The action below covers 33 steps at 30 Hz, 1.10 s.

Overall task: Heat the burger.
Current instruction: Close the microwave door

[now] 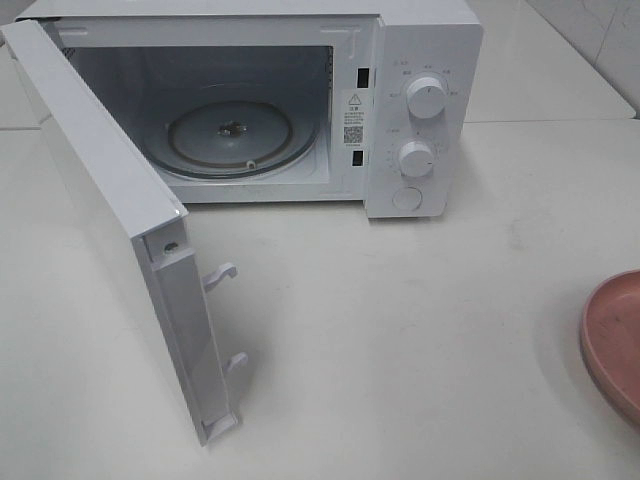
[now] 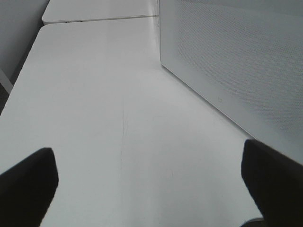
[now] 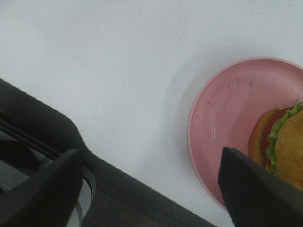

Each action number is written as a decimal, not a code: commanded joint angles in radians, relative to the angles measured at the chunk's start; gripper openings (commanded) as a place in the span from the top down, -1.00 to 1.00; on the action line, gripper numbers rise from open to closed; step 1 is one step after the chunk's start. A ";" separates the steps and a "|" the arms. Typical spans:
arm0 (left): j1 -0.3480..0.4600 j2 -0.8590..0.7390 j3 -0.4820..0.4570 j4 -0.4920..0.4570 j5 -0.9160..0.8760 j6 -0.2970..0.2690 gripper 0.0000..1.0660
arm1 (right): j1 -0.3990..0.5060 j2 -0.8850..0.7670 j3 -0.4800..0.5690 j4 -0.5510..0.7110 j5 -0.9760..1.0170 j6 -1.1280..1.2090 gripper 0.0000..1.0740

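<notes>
Lying on the pink plate [image 3: 222,113], the burger [image 3: 284,146] just beside the empty, wide-spread right gripper [image 3: 151,189].

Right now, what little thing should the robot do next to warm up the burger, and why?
Probably bring the right gripper over the burger and lower it for a grasp. The burger lies on the pink plate, not held, and the gripper's jaws are open with nothing between them. The microwave door is already open and its glass turntable is bare, so the way in looks ready.
</notes>
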 commanded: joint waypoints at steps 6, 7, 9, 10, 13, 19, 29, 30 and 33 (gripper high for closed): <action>0.002 -0.017 0.003 -0.002 -0.013 -0.003 -0.83 | -0.082 -0.229 -0.001 0.033 0.043 -0.051 -0.42; 0.002 -0.017 0.003 -0.002 -0.013 -0.003 -0.83 | -0.103 -0.251 -0.001 0.044 0.041 -0.062 -0.42; 0.002 -0.017 0.003 -0.002 -0.013 -0.003 -0.83 | -0.155 -0.306 0.001 0.070 0.035 -0.093 -0.42; 0.002 -0.017 0.003 -0.002 -0.013 -0.003 -0.83 | -0.178 -0.331 0.002 0.082 0.032 -0.103 -0.42; 0.002 -0.017 0.003 -0.002 -0.013 -0.003 -0.83 | -0.251 -0.430 0.049 0.123 0.016 -0.111 -0.42; 0.002 -0.017 0.003 -0.002 -0.013 -0.003 -0.83 | -0.370 -0.571 0.128 0.128 -0.053 -0.111 -0.42; 0.002 -0.017 0.003 -0.002 -0.013 -0.003 -0.83 | -0.517 -0.747 0.146 0.145 -0.067 -0.145 -0.40; 0.002 -0.017 0.003 -0.002 -0.013 -0.003 -0.83 | -0.517 -0.747 0.146 0.145 -0.067 -0.145 -0.40; 0.002 -0.017 0.003 -0.002 -0.013 -0.002 -0.83 | -0.539 -0.744 0.146 0.148 -0.067 -0.145 -0.40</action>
